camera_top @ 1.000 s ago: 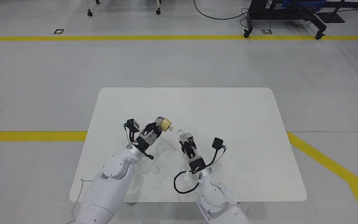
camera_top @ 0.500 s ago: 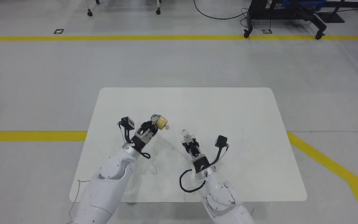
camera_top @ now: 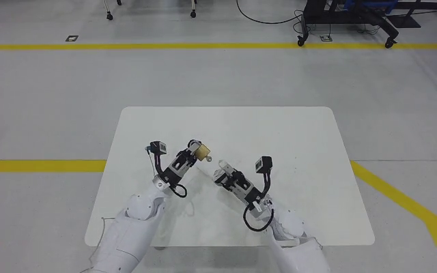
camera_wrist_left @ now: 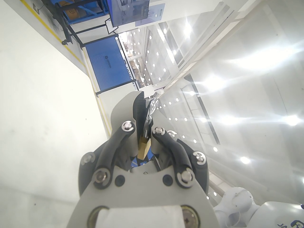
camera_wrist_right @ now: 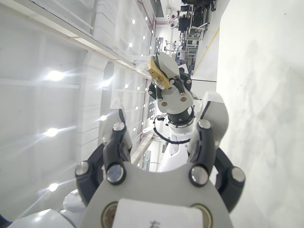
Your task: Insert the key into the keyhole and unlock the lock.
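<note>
A brass padlock [camera_top: 199, 151] is held above the white table [camera_top: 293, 136], with my left gripper [camera_top: 192, 155] shut on it. In the left wrist view the brass body [camera_wrist_left: 143, 149] is pinched between the shut fingers [camera_wrist_left: 139, 105]. The right wrist view shows the padlock [camera_wrist_right: 156, 72] facing my right gripper [camera_wrist_right: 163, 100], which is open, empty and a short gap from the lock. A small silvery piece [camera_wrist_right: 160, 83] sticks out of the lock's face; whether it is the key I cannot tell. In the top view the right gripper [camera_top: 220, 170] sits just right of the lock, nearer the front edge.
Both arms hang over the table's front middle. The table's front edge [camera_top: 225, 244] runs below them. Yellow floor lines [camera_top: 48, 165] lie on either side, and dark wheeled frames [camera_top: 341, 20] stand far behind.
My right forearm has swung out to the right, and its gripper now points up-left at the lock. The left gripper and padlock have barely shifted.
</note>
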Controlling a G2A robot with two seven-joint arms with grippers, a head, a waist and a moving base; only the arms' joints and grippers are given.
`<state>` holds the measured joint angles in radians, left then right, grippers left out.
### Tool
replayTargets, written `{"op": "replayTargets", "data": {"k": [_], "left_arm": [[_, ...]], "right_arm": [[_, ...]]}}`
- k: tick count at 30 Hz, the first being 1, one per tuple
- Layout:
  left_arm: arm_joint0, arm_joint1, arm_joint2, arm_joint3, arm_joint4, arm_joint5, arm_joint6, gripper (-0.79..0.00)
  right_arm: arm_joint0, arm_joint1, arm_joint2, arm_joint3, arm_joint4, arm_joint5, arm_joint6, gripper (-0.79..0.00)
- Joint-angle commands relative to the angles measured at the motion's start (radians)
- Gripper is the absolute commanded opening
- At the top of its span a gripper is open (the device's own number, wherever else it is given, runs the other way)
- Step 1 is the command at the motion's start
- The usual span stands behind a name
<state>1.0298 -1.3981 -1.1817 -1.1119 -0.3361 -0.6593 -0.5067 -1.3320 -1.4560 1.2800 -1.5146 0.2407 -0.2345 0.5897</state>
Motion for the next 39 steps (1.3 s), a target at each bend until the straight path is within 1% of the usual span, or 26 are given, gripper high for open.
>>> {"op": "replayTargets", "data": {"k": [1, 3, 4, 5, 6, 13, 23, 30, 39], "left_arm": [[-0.010, -0.002, 0.006, 0.012, 0.011, -0.006, 0.001, -0.785], [-0.019, -0.002, 0.010, 0.021, 0.052, -0.019, 0.015, -0.785], [-0.021, -0.003, 0.014, 0.022, 0.069, -0.026, 0.024, -0.785], [-0.022, -0.003, 0.016, 0.022, 0.085, -0.035, 0.033, -0.785], [-0.022, -0.004, 0.019, 0.022, 0.100, -0.043, 0.043, -0.785], [-0.017, -0.006, 0.033, 0.021, 0.213, -0.096, 0.102, -0.785], [0.000, -0.007, 0.033, 0.003, 0.356, -0.132, 0.211, -0.785], [0.019, -0.006, 0.038, -0.027, 0.417, -0.126, 0.229, -0.785], [0.027, -0.003, 0.030, -0.041, 0.451, -0.108, 0.261, -0.785]], "right_arm": [[0.008, 0.002, 0.002, 0.010, 0.004, 0.010, 0.005, -0.514], [0.018, 0.005, 0.000, 0.018, 0.004, 0.040, 0.020, -0.529], [0.022, 0.006, 0.001, 0.020, 0.004, 0.048, 0.019, -0.560], [0.024, 0.006, 0.001, 0.023, 0.006, 0.053, 0.015, -0.683], [0.027, 0.007, 0.000, 0.025, 0.006, 0.061, 0.011, -0.785], [0.037, 0.010, -0.009, 0.031, 0.015, 0.078, -0.002, -0.785], [0.044, 0.015, -0.030, 0.032, -0.040, 0.110, -0.057, -0.785], [0.043, 0.019, -0.043, 0.027, -0.053, 0.114, -0.069, -0.785], [0.036, 0.024, -0.046, 0.018, -0.056, 0.104, -0.086, -0.785]]}}
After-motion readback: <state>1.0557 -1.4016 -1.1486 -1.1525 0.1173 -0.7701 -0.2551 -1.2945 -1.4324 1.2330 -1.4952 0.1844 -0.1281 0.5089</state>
